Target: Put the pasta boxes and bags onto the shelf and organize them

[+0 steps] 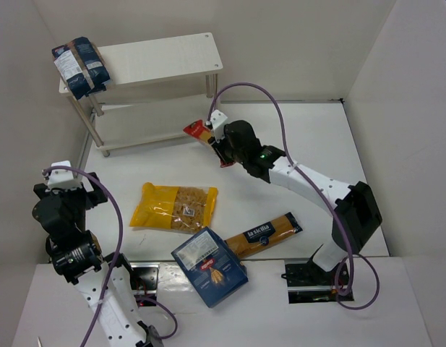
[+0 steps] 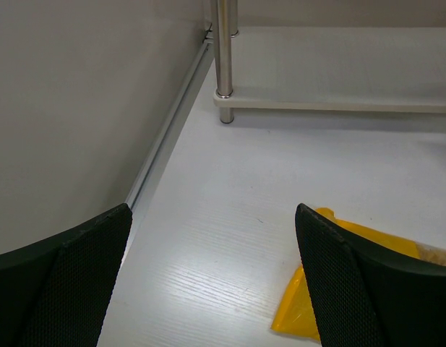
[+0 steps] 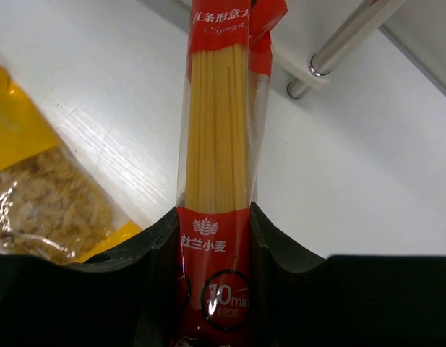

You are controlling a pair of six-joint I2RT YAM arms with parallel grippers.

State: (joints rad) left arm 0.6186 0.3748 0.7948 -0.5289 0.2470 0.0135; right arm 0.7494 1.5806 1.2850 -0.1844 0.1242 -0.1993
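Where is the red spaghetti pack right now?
The red spaghetti pack sits between the fingers of the right gripper, mid-frame in the top view, just in front of the shelf by its right front leg.

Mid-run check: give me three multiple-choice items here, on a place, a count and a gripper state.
1. Where are the two dark-blue bags? A) shelf top tier B) shelf lower tier C) floor
2. How many packs lie loose on the table? A) one B) three C) five
3. The right gripper is A) open B) shut on the long red spaghetti pack C) shut, empty
Key: 1 A, both sit on the top board. 2 B, yellow clear-window bag, blue box, long orange-brown spaghetti pack. 3 B, its fingers clamp it.
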